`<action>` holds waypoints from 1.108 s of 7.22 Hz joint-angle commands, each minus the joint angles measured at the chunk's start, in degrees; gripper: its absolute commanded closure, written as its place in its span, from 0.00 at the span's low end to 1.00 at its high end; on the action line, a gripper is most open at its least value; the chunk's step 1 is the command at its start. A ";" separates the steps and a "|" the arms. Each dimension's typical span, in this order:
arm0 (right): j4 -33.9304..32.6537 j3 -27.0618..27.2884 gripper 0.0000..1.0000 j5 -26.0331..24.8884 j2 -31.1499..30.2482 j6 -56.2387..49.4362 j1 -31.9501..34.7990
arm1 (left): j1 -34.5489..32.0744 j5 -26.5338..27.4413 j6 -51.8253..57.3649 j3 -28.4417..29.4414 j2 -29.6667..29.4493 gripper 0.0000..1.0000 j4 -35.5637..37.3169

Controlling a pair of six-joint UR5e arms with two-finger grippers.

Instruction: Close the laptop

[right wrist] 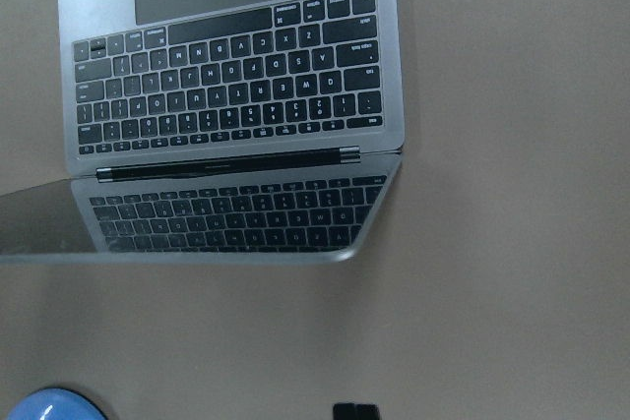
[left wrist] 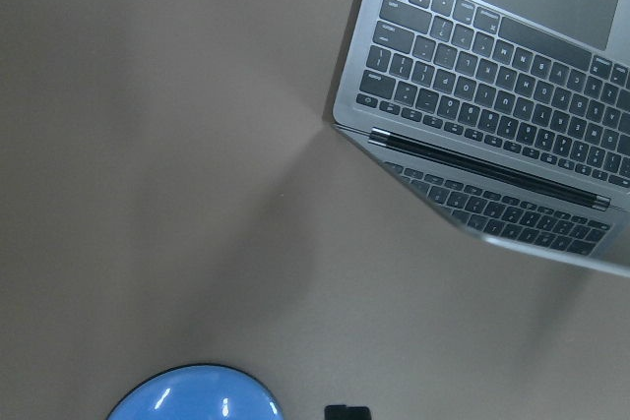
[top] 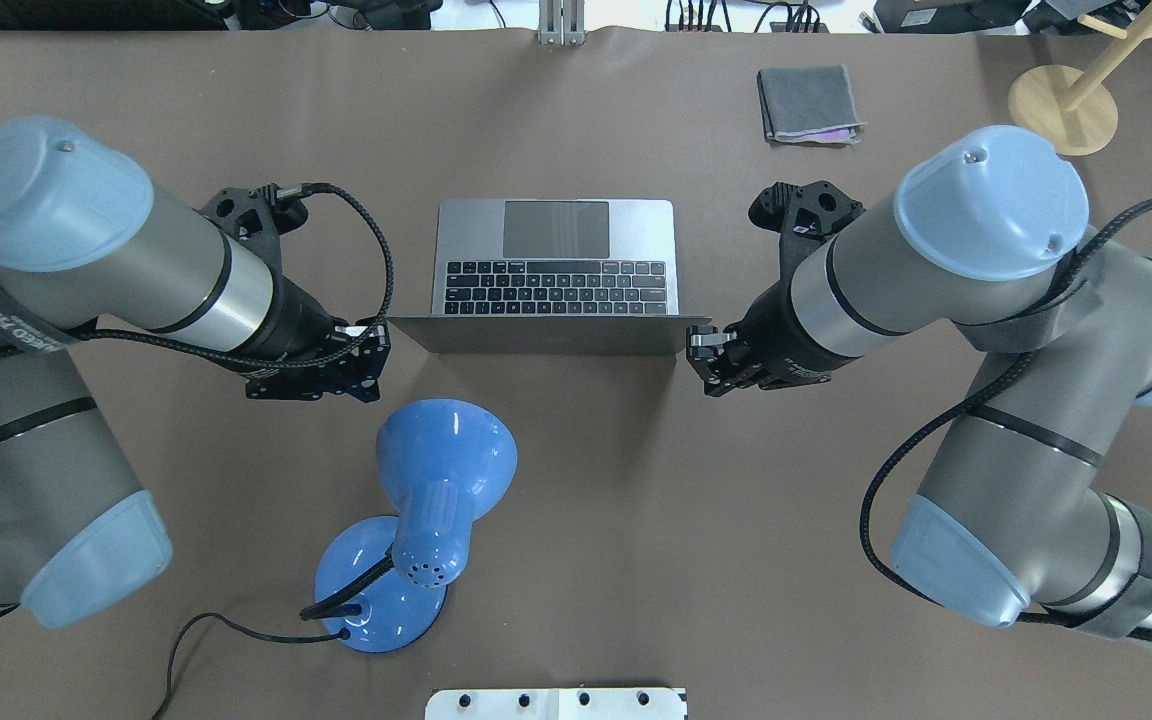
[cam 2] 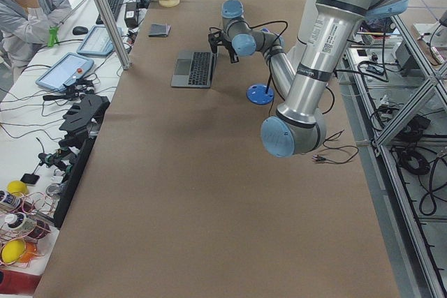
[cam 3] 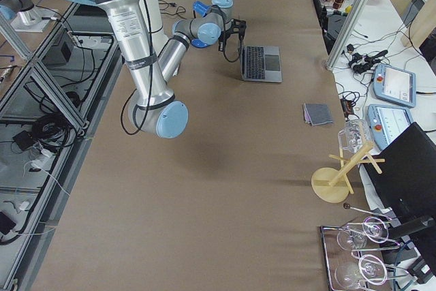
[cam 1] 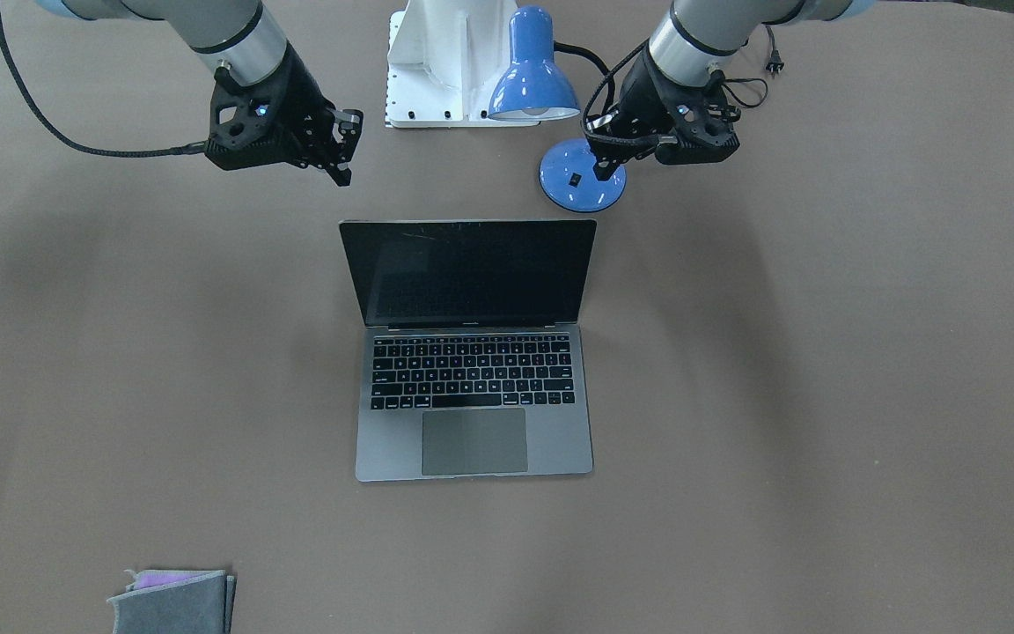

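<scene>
The space-grey laptop (cam 1: 472, 387) lies open in the middle of the table, its dark screen upright, its lid back towards the robot base. It also shows in the overhead view (top: 556, 260) and in both wrist views (left wrist: 492, 95) (right wrist: 226, 95). My left gripper (top: 374, 350) hovers beside the lid's corner on my left, apart from it, and looks shut and empty. My right gripper (top: 700, 358) hovers beside the opposite lid corner, apart from it, and also looks shut and empty. In the front view the left gripper (cam 1: 606, 158) and right gripper (cam 1: 344, 154) flank the screen's top edge.
A blue desk lamp (top: 436, 470) stands just behind the lid near my left gripper, its cord trailing back. A folded grey cloth (top: 806, 103) lies at the far right. A wooden stand (top: 1061, 95) sits at the far right corner.
</scene>
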 commanded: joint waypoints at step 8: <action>-0.02 -12.49 1.00 -1.48 9.40 -1.07 5.58 | -0.25 8.03 2.07 11.53 -10.01 1.00 -2.22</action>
